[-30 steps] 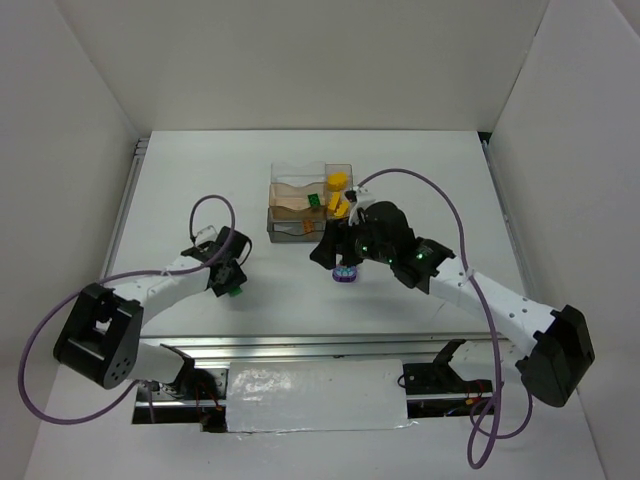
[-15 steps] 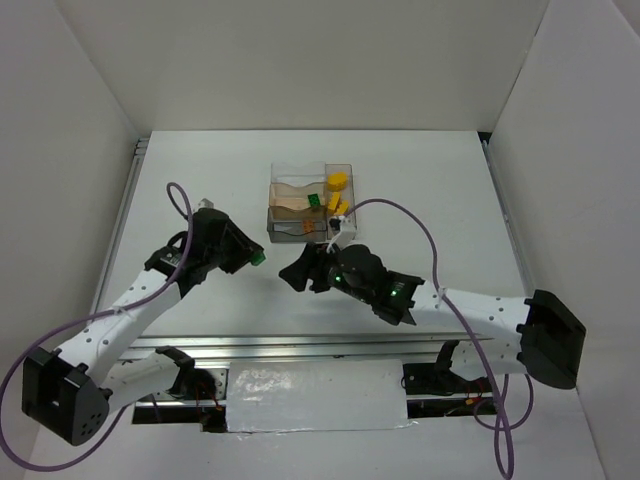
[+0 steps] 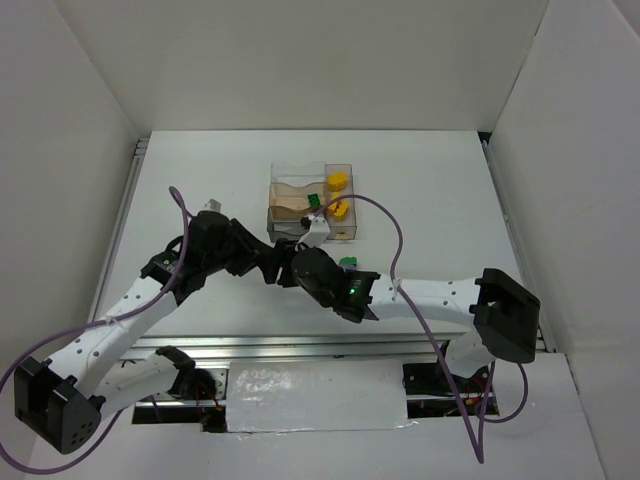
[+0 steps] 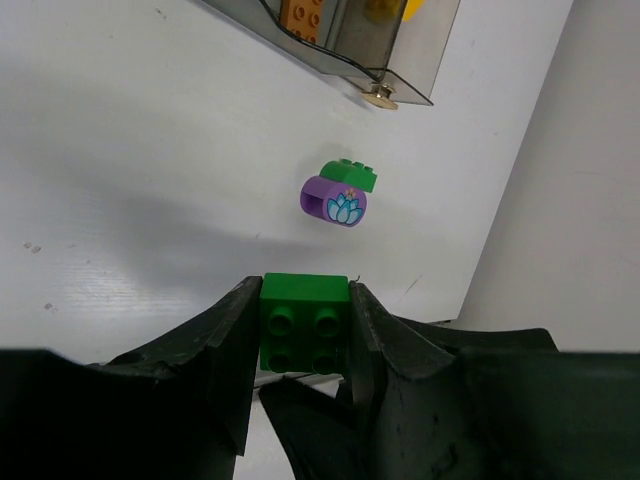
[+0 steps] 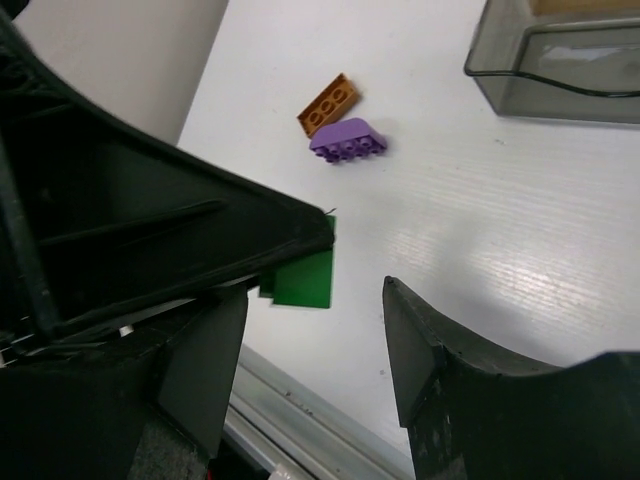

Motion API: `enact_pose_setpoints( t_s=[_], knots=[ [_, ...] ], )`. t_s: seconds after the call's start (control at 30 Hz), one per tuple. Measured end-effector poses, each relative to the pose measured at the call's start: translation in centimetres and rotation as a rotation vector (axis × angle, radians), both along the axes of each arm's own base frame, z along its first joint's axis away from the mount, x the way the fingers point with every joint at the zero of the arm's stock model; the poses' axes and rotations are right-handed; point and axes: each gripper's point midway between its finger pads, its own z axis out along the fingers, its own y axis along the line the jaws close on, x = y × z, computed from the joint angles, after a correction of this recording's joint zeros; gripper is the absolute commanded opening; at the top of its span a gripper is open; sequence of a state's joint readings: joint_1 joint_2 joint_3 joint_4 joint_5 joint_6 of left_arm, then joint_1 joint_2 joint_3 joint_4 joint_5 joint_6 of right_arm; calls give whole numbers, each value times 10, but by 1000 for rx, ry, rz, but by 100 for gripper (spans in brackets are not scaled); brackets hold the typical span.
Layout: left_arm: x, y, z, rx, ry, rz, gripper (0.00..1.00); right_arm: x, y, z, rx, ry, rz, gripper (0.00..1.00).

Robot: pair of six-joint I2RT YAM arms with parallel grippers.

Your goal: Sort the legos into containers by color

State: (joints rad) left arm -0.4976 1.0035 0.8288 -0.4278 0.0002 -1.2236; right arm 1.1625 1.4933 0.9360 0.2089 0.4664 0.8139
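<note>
clamping green brick [image 4: 304,325] in left gripper [image 4: 303,300], right gripper [image 5: 315,300] spread apart, purple piece [image 4: 336,197] near bin corner [image 4: 402,70]

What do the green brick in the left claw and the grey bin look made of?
Green brick: likely hard moulded plastic, smooth and slightly glossy, with crisp studs. Grey bin: apparently thin transparent plastic, smoke-tinted; the orange brick shows through its wall.
</note>
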Motion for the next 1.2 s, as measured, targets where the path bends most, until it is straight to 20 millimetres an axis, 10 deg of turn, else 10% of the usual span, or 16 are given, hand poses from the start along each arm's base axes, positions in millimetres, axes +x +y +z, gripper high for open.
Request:
enact_pose_setpoints(
  t_s=[0.53, 0.7, 0.77, 0.8, 0.9, 1.2],
  knots=[
    [1, -10, 18, -80, -57, -26, 0, 10, -3, 16, 41, -109, -75, 35],
    [4, -10, 24, -99, -82, -11, 0, 14, -2, 22, 61, -142, -93, 0],
    [5, -9, 24, -100, -89, -5, 24, 15, -2, 23, 61, -157, -95, 0],
    [5, -9, 24, -100, -91, -5, 60, 15, -2, 23, 63, -166, -93, 0],
    [-1, -13, 23, -104, -79, -36, 97, 13, -4, 19, 65, -197, -75, 0],
    [-6, -4, 35, 1, -76, -51, 99, 19, -16, -4, 26, -226, 10, 0]
  ],
)
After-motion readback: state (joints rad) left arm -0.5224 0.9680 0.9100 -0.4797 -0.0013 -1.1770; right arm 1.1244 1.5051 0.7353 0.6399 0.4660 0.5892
